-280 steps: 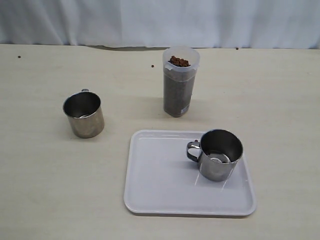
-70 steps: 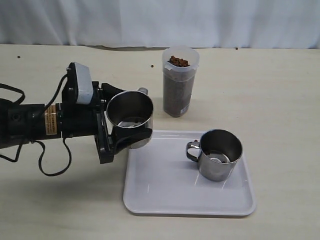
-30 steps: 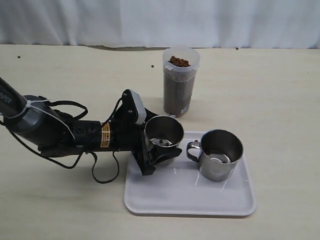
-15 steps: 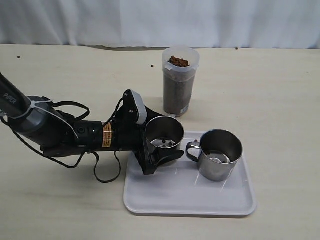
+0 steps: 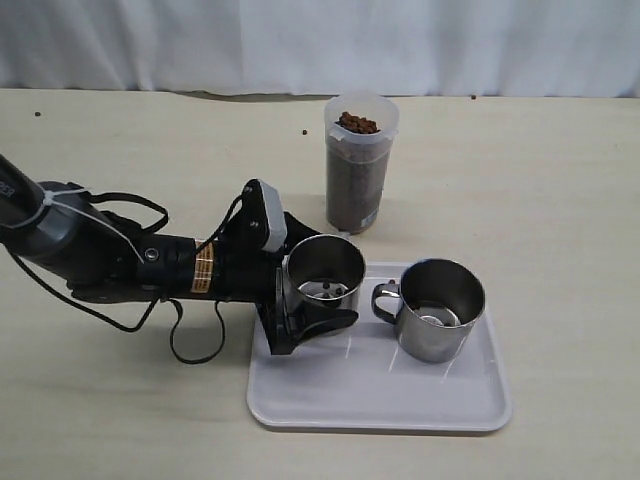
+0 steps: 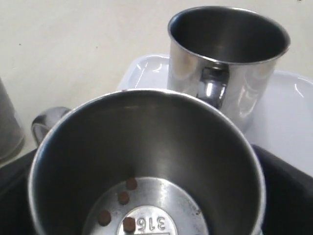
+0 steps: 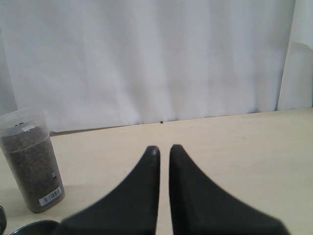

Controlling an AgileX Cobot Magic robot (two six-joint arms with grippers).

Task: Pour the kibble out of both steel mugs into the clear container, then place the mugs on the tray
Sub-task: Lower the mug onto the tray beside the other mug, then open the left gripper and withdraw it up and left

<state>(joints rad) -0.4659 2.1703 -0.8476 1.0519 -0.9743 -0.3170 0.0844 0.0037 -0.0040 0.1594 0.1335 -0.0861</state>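
Note:
My left gripper is part open around a steel mug, one finger on each side of it. The mug is upright and low over the white tray's far left corner; whether its base touches I cannot tell. Several kibble pellets lie on its bottom. The second steel mug stands on the tray just to the right, empty, its handle toward the held mug. The clear container stands behind the tray, filled with kibble to somewhat below the rim. My right gripper is shut on nothing and is out of the exterior view.
Stray pellets lie on the beige table near the container and at the far edge. A white curtain closes the back. My left arm and its cables lie low across the table left of the tray.
The left arm carried the mug from the left of the table over to the tray and lowered it beside the second mug. In the last half second it shifted slightly left.

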